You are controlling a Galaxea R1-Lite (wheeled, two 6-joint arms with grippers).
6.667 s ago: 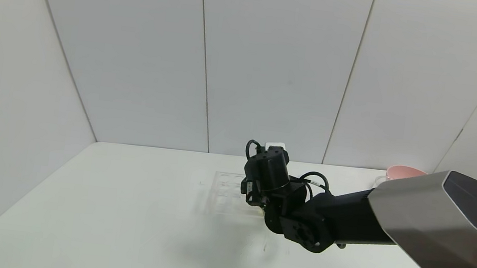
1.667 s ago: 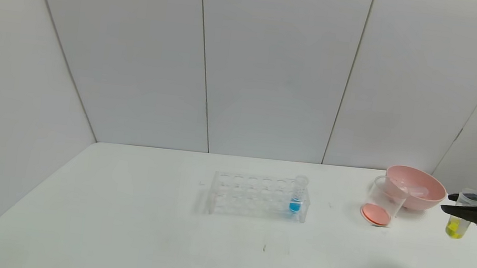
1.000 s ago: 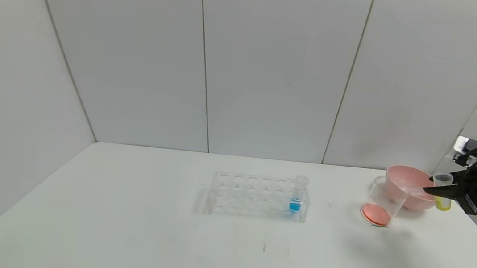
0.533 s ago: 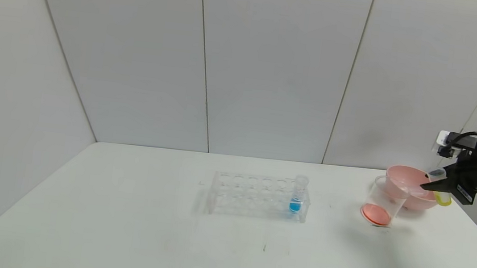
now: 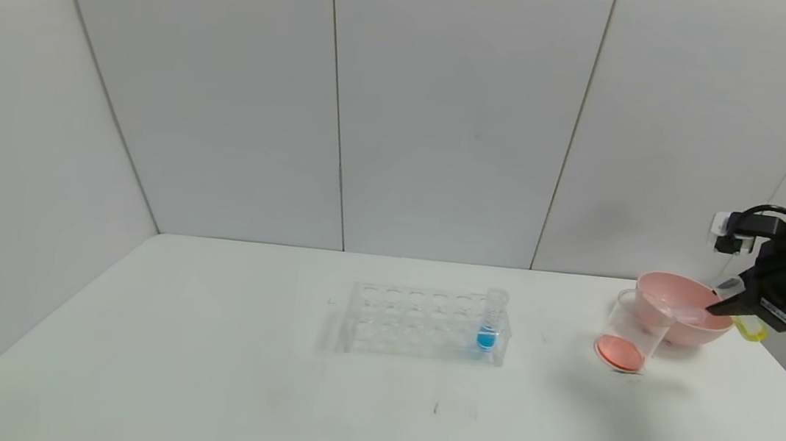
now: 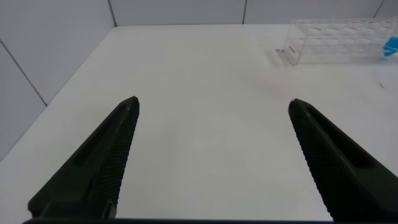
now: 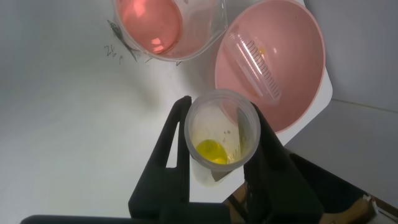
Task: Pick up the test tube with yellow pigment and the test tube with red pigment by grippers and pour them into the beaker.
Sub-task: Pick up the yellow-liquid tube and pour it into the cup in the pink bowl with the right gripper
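My right gripper (image 5: 714,310) is shut on the test tube with yellow pigment (image 5: 750,332) and holds it tilted at the far right, above the right rim of the pink bowl. From the right wrist, the tube (image 7: 222,134) sits between the black fingers (image 7: 177,130) with yellow liquid at its bottom. The beaker (image 5: 627,340) stands left of the bowl with orange-red liquid on its base (image 7: 149,25). No test tube with red pigment shows. My left gripper (image 6: 213,102) hangs open over bare table.
The pink bowl (image 5: 684,328) holds an empty clear tube (image 7: 256,62) lying flat. A clear tube rack (image 5: 418,323) at mid-table carries a blue-liquid tube (image 5: 490,324). The table's right edge runs just past the bowl.
Over the last second my right wrist has risen, and the yellow tube has tipped from upright to slanted, its yellow end swinging out to the right. The beaker, bowl and rack have not moved.
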